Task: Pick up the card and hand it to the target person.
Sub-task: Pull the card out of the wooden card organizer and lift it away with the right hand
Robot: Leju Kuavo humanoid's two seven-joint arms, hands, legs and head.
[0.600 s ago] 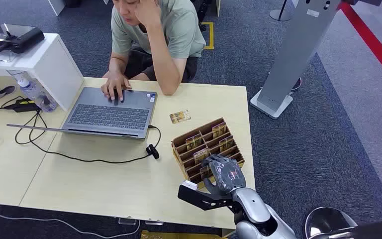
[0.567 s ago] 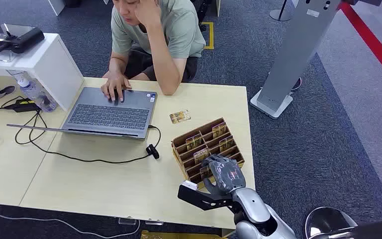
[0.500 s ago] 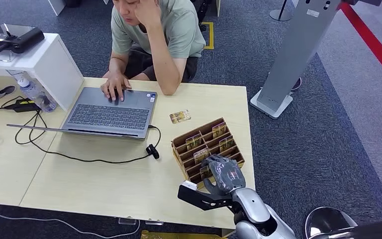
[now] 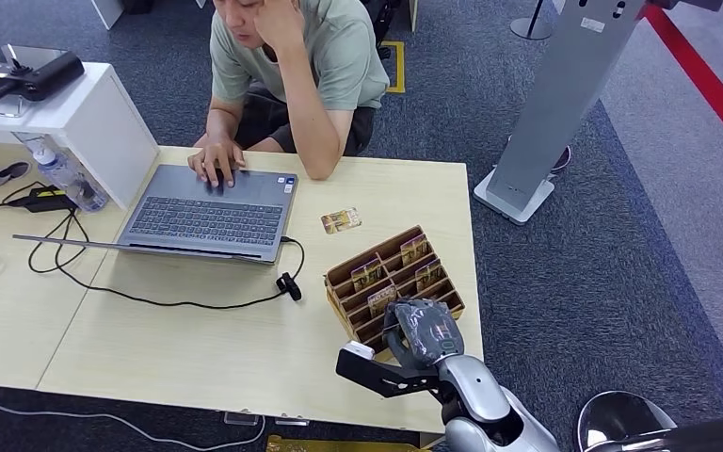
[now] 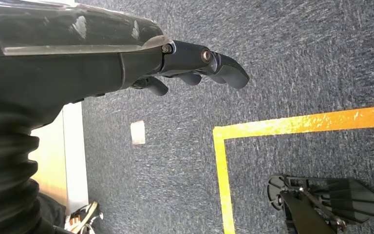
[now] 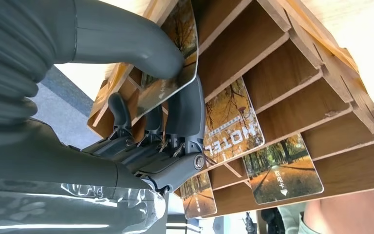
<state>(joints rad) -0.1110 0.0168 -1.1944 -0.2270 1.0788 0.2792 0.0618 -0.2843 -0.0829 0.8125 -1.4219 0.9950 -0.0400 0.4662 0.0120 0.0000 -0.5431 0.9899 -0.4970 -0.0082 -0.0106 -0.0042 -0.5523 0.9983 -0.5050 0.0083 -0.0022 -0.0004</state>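
Risk assessment, proceeding left to right across the head view. Laptop (image 4: 209, 215) and its cable (image 4: 179, 299) lie on the table (image 4: 198, 348), well apart from the work area; the person (image 4: 292, 66) sits behind, one hand on the laptop, so no receiving hand is presented.

A loose card (image 4: 340, 220) lies flat between the laptop and the wooden card rack (image 4: 391, 282).

The right hand (image 4: 424, 330) is at the rack's near rows. In the right wrist view its thumb (image 6: 126, 44) and fingers (image 6: 187, 117) are clamped on the card (image 6: 168, 73), which appears partly inside its slot.

- Pinch covers one edge only: the card may pivot or slip on extraction.
- An oblique pull may jam the card against the dividers and drag the light rack.
- Neighbouring cards (image 6: 231, 122) may be dislodged.

The left hand (image 5: 195, 68) hangs over carpet, fingers loosely curled, holding nothing.
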